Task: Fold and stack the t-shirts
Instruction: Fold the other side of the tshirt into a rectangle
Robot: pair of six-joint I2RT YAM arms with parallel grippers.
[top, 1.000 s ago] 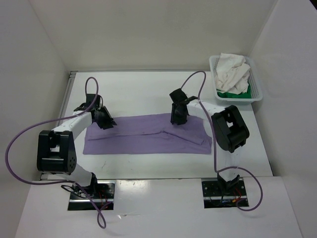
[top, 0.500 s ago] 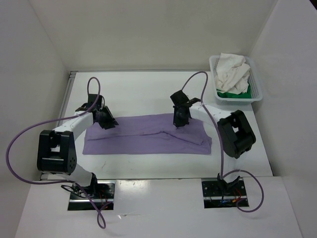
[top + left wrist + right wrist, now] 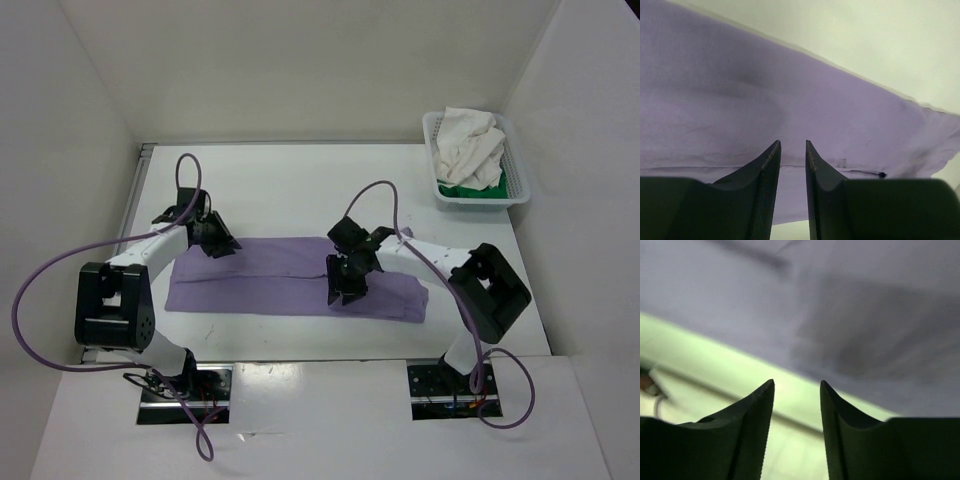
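Basket (image 3: 517, 176): white plastic mesh, far right corner of the table (image 3: 300, 190), against the right wall. Inside it is the cream white shirt (image 3: 468, 145), crumpled and piled above the rim. The green shirt (image 3: 468, 189) sits under it, with only a strip showing at the near side. The basket is well apart from both my arms.

Lavender shirt (image 3: 270, 280): flat on the table mid-workspace, laid as a long band running left to right. A fold ridge runs through it and the right end is layered thicker.

My left gripper (image 3: 220, 246) is at the shirt's far left corner. The left wrist view has the fingertips (image 3: 769, 155) right over the purple cloth (image 3: 790, 90). The jaws are parted by a narrow slot and I see nothing pinched between them.

My right gripper (image 3: 342, 288) is over the shirt's near edge, right of centre. In the right wrist view the jaws stand apart, wider than the left's, and hold nothing. Bare table (image 3: 715, 360) shows between them and the cloth (image 3: 865, 315) lies just beyond the tips.

Around: a purple cable (image 3: 30, 300) loops off the left arm and another (image 3: 375, 190) arcs over the right arm. White walls close in three sides.
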